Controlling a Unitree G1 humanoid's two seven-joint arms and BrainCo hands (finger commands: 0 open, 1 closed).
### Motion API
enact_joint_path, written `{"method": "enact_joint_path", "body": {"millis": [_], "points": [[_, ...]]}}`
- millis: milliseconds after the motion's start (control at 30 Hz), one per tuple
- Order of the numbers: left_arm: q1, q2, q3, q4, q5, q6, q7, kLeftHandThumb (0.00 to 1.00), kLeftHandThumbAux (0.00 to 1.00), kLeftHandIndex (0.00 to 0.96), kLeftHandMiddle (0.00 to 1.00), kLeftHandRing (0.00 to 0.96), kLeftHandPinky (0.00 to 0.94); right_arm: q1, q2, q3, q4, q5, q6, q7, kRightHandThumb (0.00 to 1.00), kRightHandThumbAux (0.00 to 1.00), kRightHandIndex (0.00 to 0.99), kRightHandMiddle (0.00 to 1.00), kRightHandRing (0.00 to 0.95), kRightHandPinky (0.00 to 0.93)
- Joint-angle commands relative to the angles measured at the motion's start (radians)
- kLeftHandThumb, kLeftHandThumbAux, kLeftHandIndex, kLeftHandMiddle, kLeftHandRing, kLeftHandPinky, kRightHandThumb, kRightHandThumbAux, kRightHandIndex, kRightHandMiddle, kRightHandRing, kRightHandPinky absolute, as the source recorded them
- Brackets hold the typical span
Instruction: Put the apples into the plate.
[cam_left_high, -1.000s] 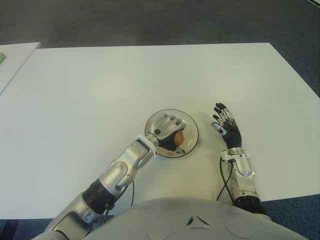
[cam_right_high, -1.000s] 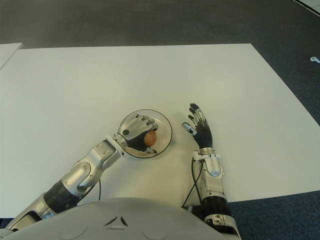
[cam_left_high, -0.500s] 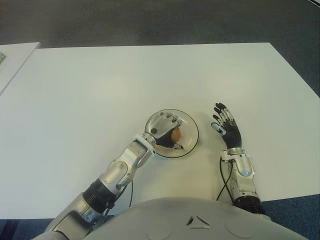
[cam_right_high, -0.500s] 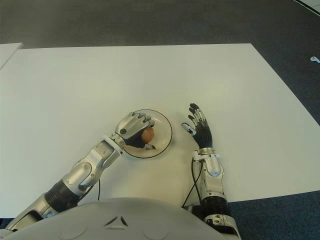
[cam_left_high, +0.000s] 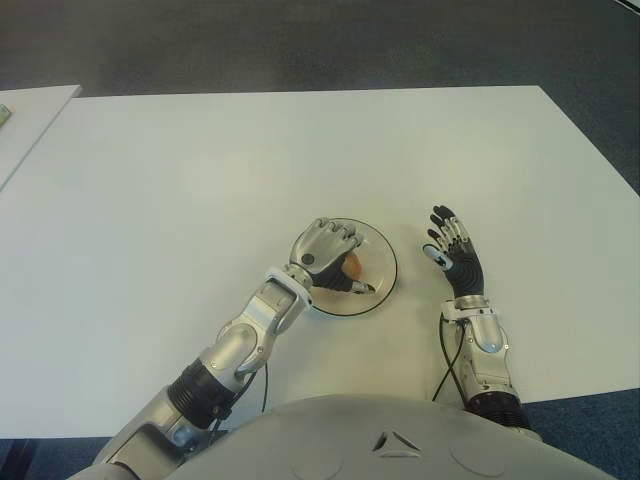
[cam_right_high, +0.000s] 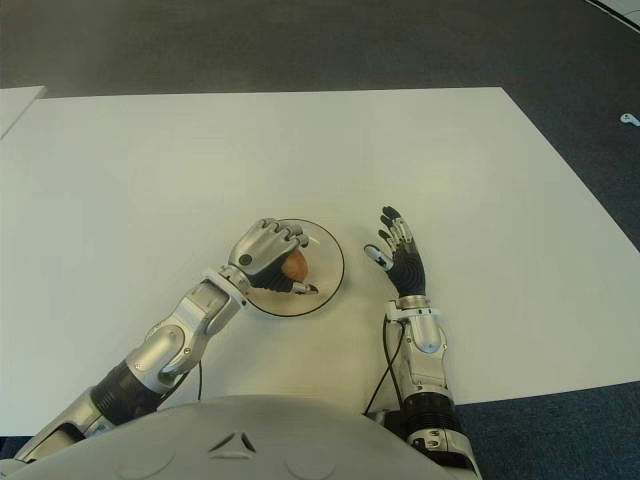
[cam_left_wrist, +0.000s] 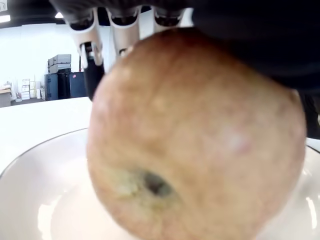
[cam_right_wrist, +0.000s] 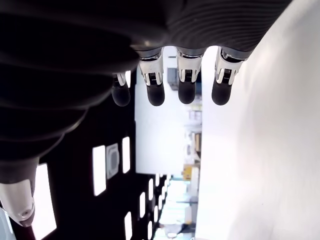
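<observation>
A brownish-red apple sits low over the white round plate, near the table's front middle. My left hand covers it from the left, with its fingers curled over the top. In the left wrist view the apple fills the picture, with fingertips above it and the plate's inside just beneath. Whether the apple touches the plate is not clear. To the right of the plate my right hand shows with its fingers spread and nothing in them.
The white table stretches wide to the far side and to both sides of the plate. A second white table's corner shows at the far left. Dark floor lies beyond the far edge.
My left hand has shifted slightly left and farther away over the plate with the apple, which is now more hidden under the fingers. The right hand has not moved.
</observation>
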Motion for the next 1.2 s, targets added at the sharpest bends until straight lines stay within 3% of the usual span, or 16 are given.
{"method": "enact_joint_path", "body": {"millis": [33, 1200], "points": [[0.014, -0.004, 0.011, -0.001, 0.002, 0.005, 0.024, 0.072, 0.252, 0.000, 0.000, 0.000, 0.000, 0.112, 0.053, 0.027, 0.098, -0.016, 0.047, -0.014, 0.101, 0.562, 0.002, 0.000, 0.000, 0.000], [0.030, -0.011, 0.036, -0.013, -0.029, -0.004, 0.024, 0.073, 0.238, 0.000, 0.000, 0.000, 0.000, 0.104, 0.048, 0.035, 0.110, -0.011, 0.056, -0.015, 0.095, 0.545, 0.000, 0.000, 0.000, 0.000]]}}
